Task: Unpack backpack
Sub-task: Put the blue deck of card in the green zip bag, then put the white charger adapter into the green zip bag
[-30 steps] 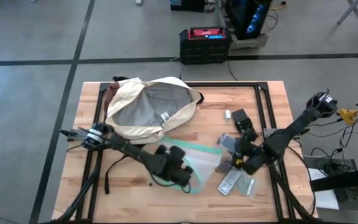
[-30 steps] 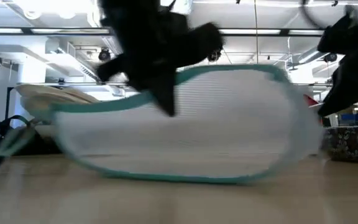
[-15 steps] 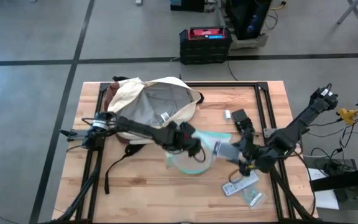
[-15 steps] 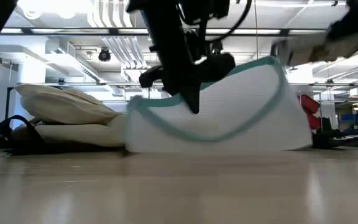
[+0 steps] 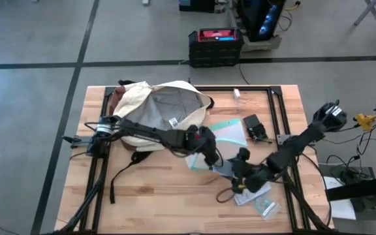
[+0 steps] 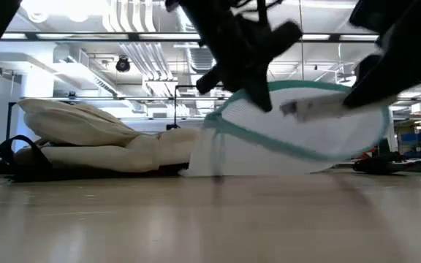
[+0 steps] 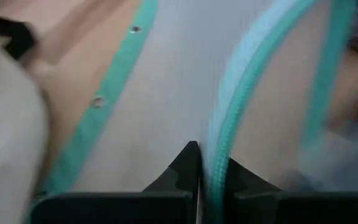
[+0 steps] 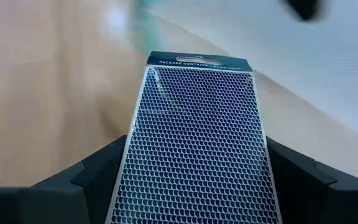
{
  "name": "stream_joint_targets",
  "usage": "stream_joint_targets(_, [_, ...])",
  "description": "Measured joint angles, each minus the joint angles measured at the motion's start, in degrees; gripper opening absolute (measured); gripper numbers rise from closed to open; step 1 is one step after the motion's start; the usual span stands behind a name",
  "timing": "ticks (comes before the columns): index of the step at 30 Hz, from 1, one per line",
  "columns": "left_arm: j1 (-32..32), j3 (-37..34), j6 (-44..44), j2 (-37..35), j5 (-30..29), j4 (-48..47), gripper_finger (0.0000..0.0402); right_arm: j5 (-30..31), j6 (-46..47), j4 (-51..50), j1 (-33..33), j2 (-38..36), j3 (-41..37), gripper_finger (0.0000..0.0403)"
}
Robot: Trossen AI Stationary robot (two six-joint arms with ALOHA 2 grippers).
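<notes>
Backpack (image 5: pixel 156 112) fabric, cream-white with a grey lining showing through its open mouth, lies on its side at the far left part of the wooden surface (image 5: pixel 142 186); a reddish-brown base edge shows at its far left corner, and a black strap (image 5: pixel 119 176) trails from it toward the near edge. In the low view the backpack (image 6: pixel 86 139) rests flat at the left.

The left hand (image 5: pixel 204 149) reaches over the middle of the surface, its fingers pressed together on the teal zip edge of a clear pouch (image 5: pixel 224 137), which is lifted and tilted off the wood. The left wrist view shows the dark fingertips (image 7: pixel 188 168) closed on that teal edge of the pouch (image 7: pixel 166 81).

The right hand (image 5: pixel 240 176) sits just beside the pouch on its near right side, its fingers (image 8: pixel 104 168) spread wide and gripping the two sides of a flat card pack (image 8: pixel 194 149) with a dark scale-patterned face and a dark header strip.

Other small items lie on the right half of the surface: a black device (image 5: pixel 254 127) near the far side, a small white piece (image 5: pixel 237 93) at the far edge, and flat packets (image 5: pixel 260 199) near the front.
</notes>
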Motion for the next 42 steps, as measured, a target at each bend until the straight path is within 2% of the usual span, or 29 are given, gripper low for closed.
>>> stream_joint_targets(4, [-4.42,1.73,3.28,-0.11,2.50,1.34,0.0000,0.94,0.07,-0.77,-3.55,1.09,0.00,0.0289])
stream_joint_targets(8, [-8.24,3.72,5.23,-0.11,2.26,2.22,0.0000,1.01,-1.62,-0.76,-6.55,1.33,0.02,0.0289])
stream_joint_targets(12, [-10.09,4.32,6.62,-0.11,-3.11,1.92,0.0000,0.49,-4.05,0.27,-7.52,1.24,0.09,0.0289])
stream_joint_targets(18, [-10.13,3.21,2.50,0.21,-10.12,-2.09,0.0000,-5.39,-10.09,4.00,-7.51,2.33,0.11,0.0289])
stream_joint_targets(19, [-10.10,3.17,1.82,0.31,-11.13,-2.81,0.0000,-5.45,-10.52,4.18,-7.50,2.39,0.11,0.0295])
stream_joint_targets(22, [-10.02,3.13,-0.42,0.35,-12.89,-4.65,0.0000,-5.40,-11.87,3.92,-7.55,1.66,0.15,0.0365])
stream_joint_targets(24, [-10.02,3.13,-1.87,0.33,-14.09,-6.10,0.0000,-5.48,-12.20,3.33,-7.26,-0.02,0.57,0.0382])
stream_joint_targets(28, [-9.88,3.11,-4.58,0.16,-16.26,-8.28,0.0000,-6.31,-13.87,1.94,-6.58,-4.26,2.12,0.0349])
stream_joint_targets(31, [-9.78,3.11,-5.22,0.04,-15.97,-8.25,0.0000,-5.94,-15.46,-3.88,-6.61,-7.57,3.85,0.0329])
stream_joint_targets(38, [-9.78,3.17,-13.74,-2.12,-15.81,-18.15,0.0000,7.20,-13.48,-17.61,-7.98,-18.58,5.77,0.0308])
stream_joint_targets(42, [-10.58,3.17,-18.76,-3.06,-15.80,-22.63,0.0000,8.53,-9.33,-24.98,-15.84,-22.99,4.53,0.0304])
